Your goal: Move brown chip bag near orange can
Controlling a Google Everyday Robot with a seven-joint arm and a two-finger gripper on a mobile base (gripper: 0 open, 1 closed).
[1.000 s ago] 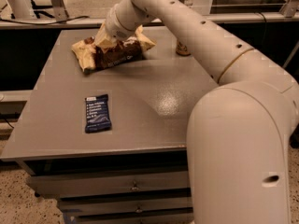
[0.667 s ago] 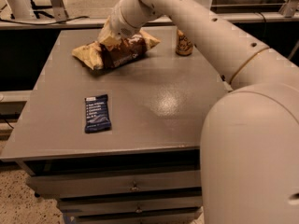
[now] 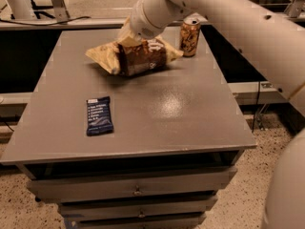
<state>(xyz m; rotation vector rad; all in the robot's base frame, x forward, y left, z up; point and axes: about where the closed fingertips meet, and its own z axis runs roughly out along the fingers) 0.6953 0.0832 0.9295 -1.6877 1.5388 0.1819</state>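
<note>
The brown chip bag, dark brown in the middle with pale yellow ends, is at the back middle of the grey table. My gripper comes down from the upper right and is shut on the bag's top back edge; the wrist hides most of it. The orange can stands upright just right of the bag's right end, a small gap from it.
A small flat dark blue bar wrapper lies at the front left of the table. My white arm spans the upper right above the can. Drawers sit under the table top.
My gripper has carried the bag to the right across the back of the table, closer to the orange can. The blue wrapper has not moved.
</note>
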